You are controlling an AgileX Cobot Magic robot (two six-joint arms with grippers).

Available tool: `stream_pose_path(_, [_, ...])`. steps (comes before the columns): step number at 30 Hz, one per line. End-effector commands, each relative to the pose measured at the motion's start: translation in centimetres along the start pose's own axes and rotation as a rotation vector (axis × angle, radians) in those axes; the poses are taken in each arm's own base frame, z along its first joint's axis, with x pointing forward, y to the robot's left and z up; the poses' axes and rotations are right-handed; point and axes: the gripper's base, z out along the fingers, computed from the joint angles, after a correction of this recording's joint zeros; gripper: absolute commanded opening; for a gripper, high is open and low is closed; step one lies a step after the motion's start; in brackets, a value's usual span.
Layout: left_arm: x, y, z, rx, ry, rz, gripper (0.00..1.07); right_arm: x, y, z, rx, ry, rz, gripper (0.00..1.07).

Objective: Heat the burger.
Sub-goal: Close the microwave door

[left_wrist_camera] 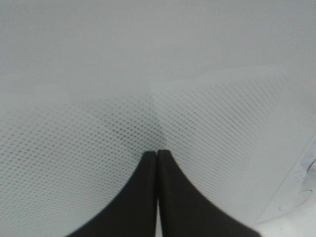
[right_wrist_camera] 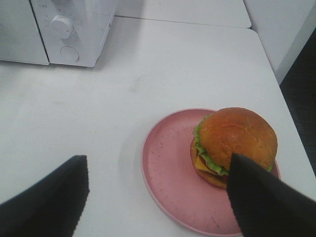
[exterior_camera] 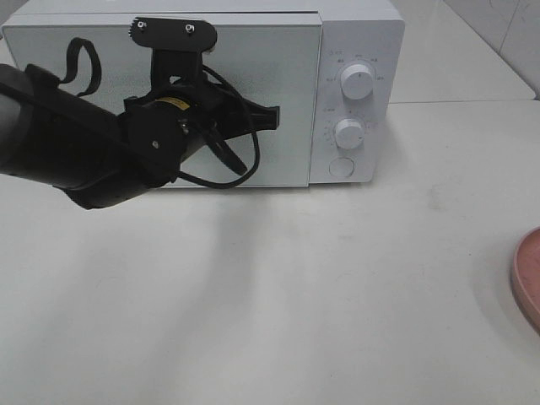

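Left gripper [left_wrist_camera: 157,154] pressed together at the white microwave's [exterior_camera: 354,51] perforated door [exterior_camera: 278,101]. Right gripper [right_wrist_camera: 158,187] spread above the golden-bunned burger [right_wrist_camera: 234,143] on a round pink plate [right_wrist_camera: 168,173].

Even, bright, diffuse light throughout; the left arm [exterior_camera: 76,135] casts a faint, soft shadow on the white counter [exterior_camera: 253,295]. The left wrist view is hazy and blurred against the microwave door [left_wrist_camera: 158,74]; no harsh glare.

Matt pink plate [right_wrist_camera: 163,163]; glossy bun (burger [right_wrist_camera: 237,138]); smooth table [exterior_camera: 278,295].

1 burger [right_wrist_camera: 237,138], 1 plate [right_wrist_camera: 168,173], 1 microwave [exterior_camera: 295,67].
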Motion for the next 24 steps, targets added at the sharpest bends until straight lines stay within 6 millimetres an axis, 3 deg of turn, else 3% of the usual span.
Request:
stream_pose_path(1, [-2.0, 1.3, 1.7, -0.073, -0.093, -0.046, 0.00, 0.2, 0.0, -0.4, 0.010, -0.043, -0.002, 0.75])
stream_pose_path(13, [-1.5, 1.2, 2.3, -0.053, -0.074, -0.006, 0.00, 0.2, 0.0, -0.4, 0.010, -0.043, -0.002, 0.75])
stream_pose_path(18, [-1.6, -0.1, 1.3, -0.002, -0.011, 0.039, 0.00, 0.2, 0.0, -0.4, 0.010, -0.043, -0.001, 0.75])
stream_pose_path(24, [-0.7, -0.6, -1.6, 0.064, 0.115, 0.044, 0.00, 0.2, 0.0, -0.4, 0.010, -0.043, -0.001, 0.75])
